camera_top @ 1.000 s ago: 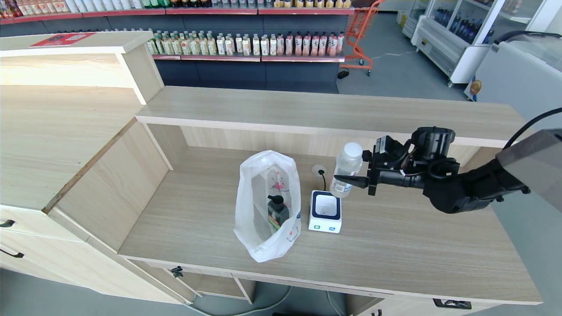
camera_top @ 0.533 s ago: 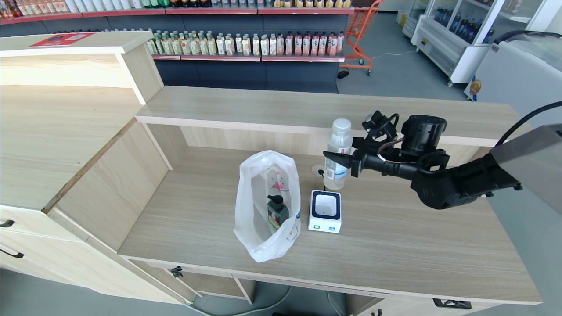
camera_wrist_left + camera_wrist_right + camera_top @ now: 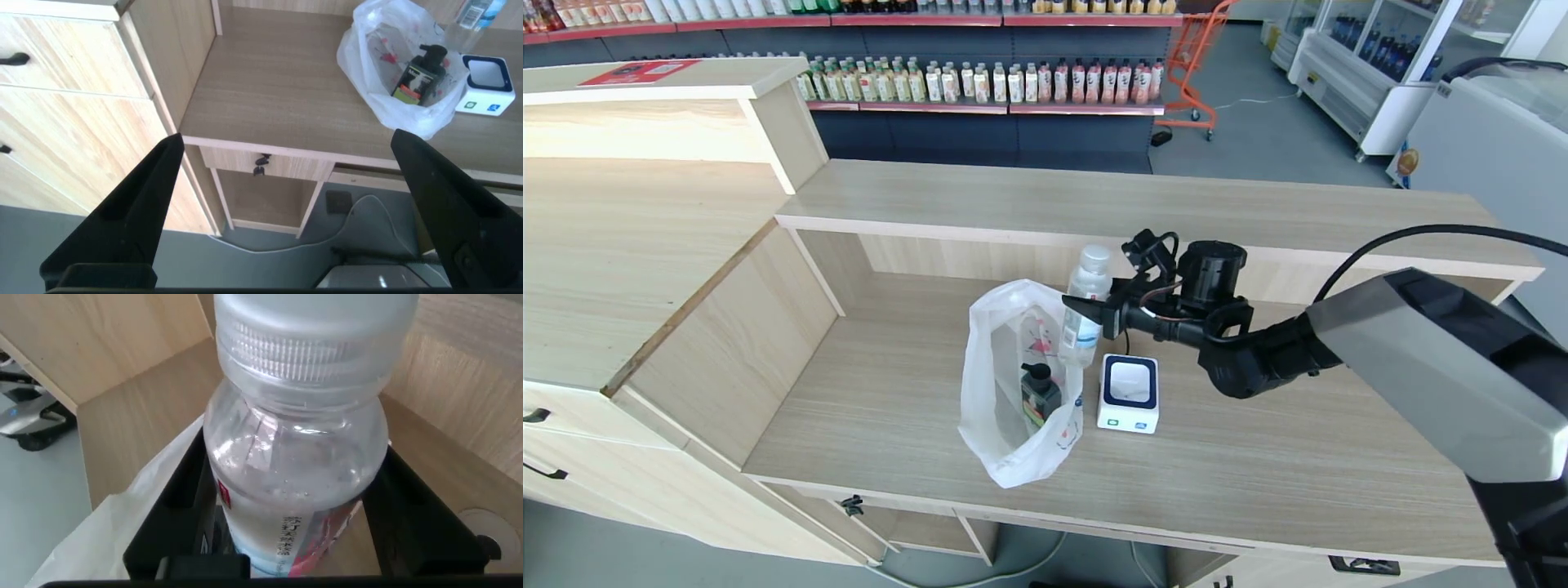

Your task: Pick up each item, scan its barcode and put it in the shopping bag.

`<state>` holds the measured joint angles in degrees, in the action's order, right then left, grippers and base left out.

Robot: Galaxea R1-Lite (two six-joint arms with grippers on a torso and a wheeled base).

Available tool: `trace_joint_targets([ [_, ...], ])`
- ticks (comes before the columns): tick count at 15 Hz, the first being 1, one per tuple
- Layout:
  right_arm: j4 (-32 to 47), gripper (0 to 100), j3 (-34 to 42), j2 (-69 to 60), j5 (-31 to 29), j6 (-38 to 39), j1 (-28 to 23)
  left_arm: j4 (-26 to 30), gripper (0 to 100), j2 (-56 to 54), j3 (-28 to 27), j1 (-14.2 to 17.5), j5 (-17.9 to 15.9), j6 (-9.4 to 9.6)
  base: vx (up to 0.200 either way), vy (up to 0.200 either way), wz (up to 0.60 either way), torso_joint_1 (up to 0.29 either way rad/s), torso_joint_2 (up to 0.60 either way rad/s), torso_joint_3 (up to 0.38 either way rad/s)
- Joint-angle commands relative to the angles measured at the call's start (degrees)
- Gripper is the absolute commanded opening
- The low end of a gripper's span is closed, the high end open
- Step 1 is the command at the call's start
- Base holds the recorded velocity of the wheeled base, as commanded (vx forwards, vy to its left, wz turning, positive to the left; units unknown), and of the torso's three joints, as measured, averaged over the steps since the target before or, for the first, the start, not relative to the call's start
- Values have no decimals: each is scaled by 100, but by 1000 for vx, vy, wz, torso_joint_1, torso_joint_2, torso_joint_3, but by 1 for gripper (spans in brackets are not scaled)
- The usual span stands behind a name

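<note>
Water bottle (image 3: 1081, 343) upright, clamped mid-body in right hand (image 3: 1085, 314), just over shopping bag (image 3: 990, 408) rim. Probably light, smooth, thin-walled plastic, so grip the label band. Left hand (image 3: 286, 216) spread apart.

Head, left wrist: shared shopping bag (image 3: 987, 425)

Shopping bag (image 3: 1013, 433) stood on counter (image 3: 1258, 457), toward front edge. Pump bottle (image 3: 1039, 394) upright inside bag. Scanner (image 3: 1128, 394) just beside bag, at its 3 o'clock. Water bottle (image 3: 1085, 306) upright, off counter, clamped in right gripper (image 3: 1090, 317), at scanner's 11 o'clock, by bag's 2 o'clock rim. Raised ledge (image 3: 1013, 196) ran behind, at 12 o'clock.
</note>
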<state>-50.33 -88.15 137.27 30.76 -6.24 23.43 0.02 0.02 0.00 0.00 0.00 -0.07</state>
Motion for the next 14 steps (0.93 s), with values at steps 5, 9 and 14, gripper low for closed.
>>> trace_joint_targets([
  [5,867,0,-2338,1382,-210,88,338,-2,100,-2,0,0,0,-1,0,0,0,0,0,0],
  [9,1114,0,-2644,1883,-333,-272,426,-2,100,-2,0,0,0,-1,0,0,0,0,0,0],
  [14,797,0,-2644,2322,-377,-975,346,-2,100,-2,0,0,0,-1,0,0,0,0,0,0],
])
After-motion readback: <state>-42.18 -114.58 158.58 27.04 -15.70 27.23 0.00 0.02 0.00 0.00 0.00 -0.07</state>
